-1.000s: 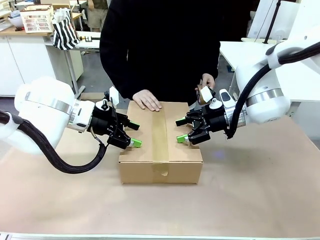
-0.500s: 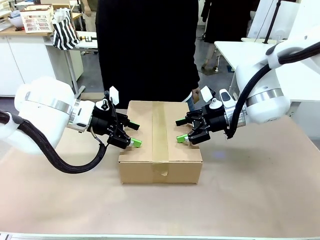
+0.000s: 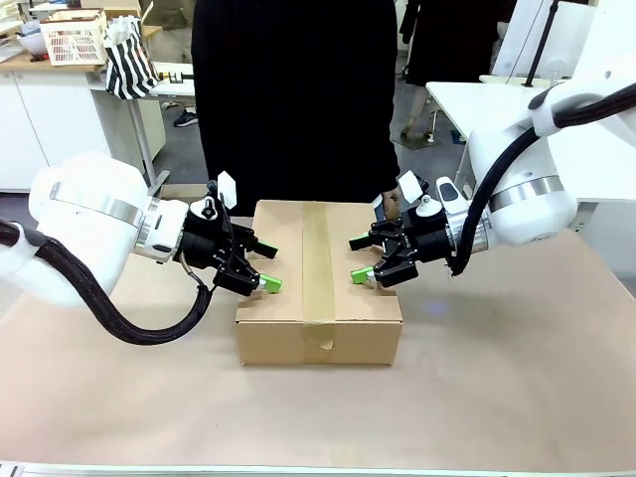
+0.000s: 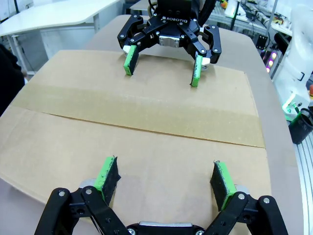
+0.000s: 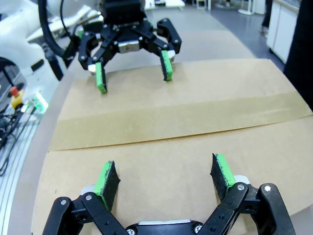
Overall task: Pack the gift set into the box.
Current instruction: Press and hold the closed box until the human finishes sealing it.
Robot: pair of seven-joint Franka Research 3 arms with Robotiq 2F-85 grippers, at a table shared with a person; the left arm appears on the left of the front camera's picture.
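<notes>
A: So, step check — the box (image 3: 319,281) sits mid-surface, flaps shut, a tape strip (image 3: 317,260) running down the top seam. Gift set isn't visible; likely inside already, but you can't confirm that from here.

B: Fingers?

A: Left gripper (image 3: 264,268) spread wide, holding nothing, pads resting on or just above the lid near its left edge. Right gripper (image 3: 360,260) same, released, at the right side of the lid. They face each other across the tape.

B: Next move?

A: Judging by the sealed lid, packing looks basically finished. You'd lift both arms straight up and back off. Nothing to grasp.

B: Room?

A: Plenty. The surface (image 3: 517,397) is bare in front and on both sides. Watch the far edge: the person (image 3: 293,99) stands right against it, a hand (image 3: 391,204) close behind the right gripper. Retreat toward your own side, not forward.
</notes>
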